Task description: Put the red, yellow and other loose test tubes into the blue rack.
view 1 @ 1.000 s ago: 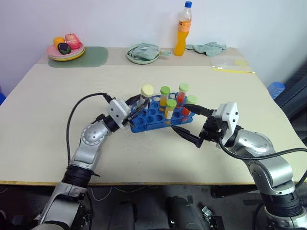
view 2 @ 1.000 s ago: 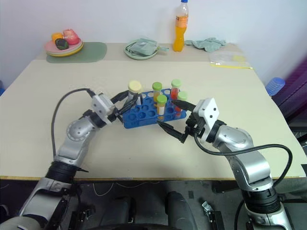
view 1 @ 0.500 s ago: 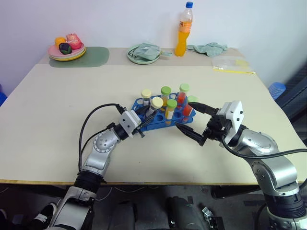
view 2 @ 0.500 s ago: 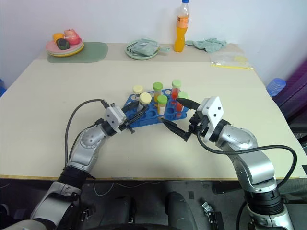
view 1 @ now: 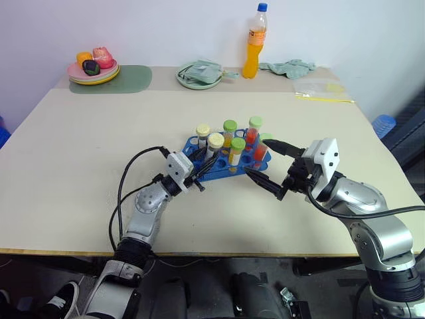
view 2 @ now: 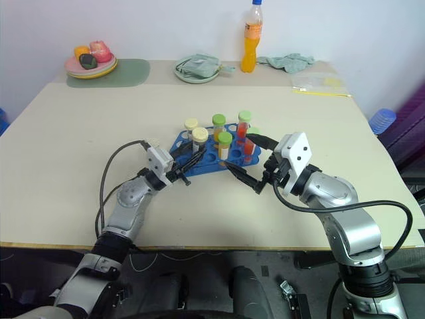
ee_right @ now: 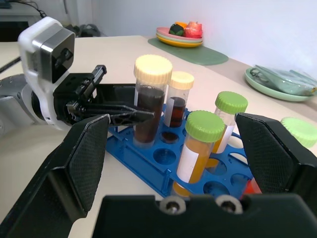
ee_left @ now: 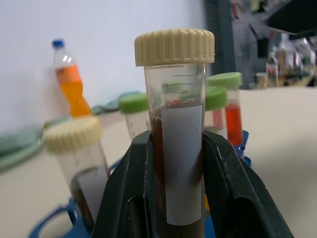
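The cream-capped tube (ee_left: 174, 134), holding dark brown contents behind a white label, stands upright near the centre of the head views, its foot in a hole at the near-left corner of the blue rack (view 1: 219, 163) (seated or just entering, I cannot tell which). It looks like thin, stiff clear plastic: light, smooth-walled, likely slippery where the label ends, and easily tipped if pushed at the cap. The best hold is on the barrel below the ribbed cap, and that is where the left gripper (view 1: 196, 177) has it, its two black fingers (ee_left: 133, 198) clamped tight against either side of the labelled wall.

Just behind it in the rack stands a second cream-capped tube (view 1: 203, 135). Further right are the green-capped tubes (view 1: 230, 131), some with yellow liquid and some with red-orange, all upright in their holes. They crowd close, so any sideways swing on release could knock a neighbour.

The right gripper (view 1: 269, 166) hovers at centre right of the head views, just beside the rack's right end, fingers spread wide with nothing between them.

In the upper part of the frame, well apart, an orange drink bottle (view 1: 253, 41) stands near the table's (view 1: 66, 166) far edge.
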You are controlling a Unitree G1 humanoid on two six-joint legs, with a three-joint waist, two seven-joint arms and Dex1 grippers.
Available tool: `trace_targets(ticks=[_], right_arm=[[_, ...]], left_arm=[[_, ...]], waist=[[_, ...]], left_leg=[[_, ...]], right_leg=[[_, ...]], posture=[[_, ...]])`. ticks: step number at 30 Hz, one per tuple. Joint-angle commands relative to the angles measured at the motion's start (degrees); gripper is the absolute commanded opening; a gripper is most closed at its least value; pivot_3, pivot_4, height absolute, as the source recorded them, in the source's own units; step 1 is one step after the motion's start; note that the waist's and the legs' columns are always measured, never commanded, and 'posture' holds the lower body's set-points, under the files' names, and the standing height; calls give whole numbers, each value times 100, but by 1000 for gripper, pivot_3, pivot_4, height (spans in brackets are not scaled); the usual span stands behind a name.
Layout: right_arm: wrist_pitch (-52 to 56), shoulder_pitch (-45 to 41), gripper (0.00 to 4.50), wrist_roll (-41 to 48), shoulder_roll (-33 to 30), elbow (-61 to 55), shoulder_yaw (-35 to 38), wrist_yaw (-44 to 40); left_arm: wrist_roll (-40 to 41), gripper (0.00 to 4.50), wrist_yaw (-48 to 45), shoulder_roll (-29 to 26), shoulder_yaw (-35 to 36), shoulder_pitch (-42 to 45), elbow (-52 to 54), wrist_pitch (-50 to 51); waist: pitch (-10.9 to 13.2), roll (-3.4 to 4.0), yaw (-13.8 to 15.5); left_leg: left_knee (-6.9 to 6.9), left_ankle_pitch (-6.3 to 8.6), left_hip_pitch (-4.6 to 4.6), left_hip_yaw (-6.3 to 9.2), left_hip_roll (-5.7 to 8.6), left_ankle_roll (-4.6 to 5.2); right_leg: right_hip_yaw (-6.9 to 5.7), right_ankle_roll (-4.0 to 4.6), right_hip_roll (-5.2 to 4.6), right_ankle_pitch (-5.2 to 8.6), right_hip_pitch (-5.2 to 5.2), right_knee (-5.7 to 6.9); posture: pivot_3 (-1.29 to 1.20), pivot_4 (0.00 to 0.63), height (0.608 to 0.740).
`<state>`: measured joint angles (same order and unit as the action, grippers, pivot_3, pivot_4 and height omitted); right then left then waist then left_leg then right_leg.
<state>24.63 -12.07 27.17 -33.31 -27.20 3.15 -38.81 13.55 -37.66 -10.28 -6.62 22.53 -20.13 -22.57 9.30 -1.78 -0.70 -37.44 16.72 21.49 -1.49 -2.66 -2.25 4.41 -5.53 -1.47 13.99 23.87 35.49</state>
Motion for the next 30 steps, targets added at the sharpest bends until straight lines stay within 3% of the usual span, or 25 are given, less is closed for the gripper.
trace_targets(ticks=[1, 6, 12, 14, 19, 30], right_arm=[[-110, -93, 4500, -18, -51, -117, 144, 7], [-173, -181, 4500, -69, -63, -4, 118, -47], [-184, -278, 4500, -85, -29, 87, 89, -133], [-199, -277, 4500, -100, -20, 110, 79, -149], [-233, -238, 4500, -103, -43, 163, 108, -219], [-381, 285, 4500, 197, -849, 655, 632, -1351]], left_arm=[[500, 786, 0, 101, 342, 16, 254, 421], [578, 786, -225, 44, 385, -71, 328, 644], [581, 3832, -462, -73, 427, -155, 564, 715], [610, 4463, -501, -159, 466, -172, 673, 775], [930, 4463, -712, -752, 711, -499, 1578, 1334], [2193, 4463, -2038, -2914, 1731, -1272, 2870, 3097]], waist=[[0, 0, -2], [0, 0, -25], [0, 0, -10], [0, 0, -9], [0, 0, -38], [2, 2, -10]], left_leg=[[0, 0, 0, 1, 0, 0], [1, 0, -2, 2, -1, 0], [1, 0, -2, 3, -2, 0], [0, 0, -2, 3, -2, 0], [2, 0, -2, 3, -5, 0], [4, 0, -5, -3, -8, 1]], right_leg=[[0, 0, 0, 0, 0, 0], [0, 0, 4, 0, 0, 1], [-1, 0, 4, 0, 0, 1], [-1, 0, 4, 0, 0, 1], [-1, 1, 4, 0, 0, 1], [-3, 21, 1, 13, 2, 3]], posture=[[0, 150, 740], [0, 150, 740], [0, 150, 740], [0, 150, 740], [0, 150, 740], [0, 150, 740]])
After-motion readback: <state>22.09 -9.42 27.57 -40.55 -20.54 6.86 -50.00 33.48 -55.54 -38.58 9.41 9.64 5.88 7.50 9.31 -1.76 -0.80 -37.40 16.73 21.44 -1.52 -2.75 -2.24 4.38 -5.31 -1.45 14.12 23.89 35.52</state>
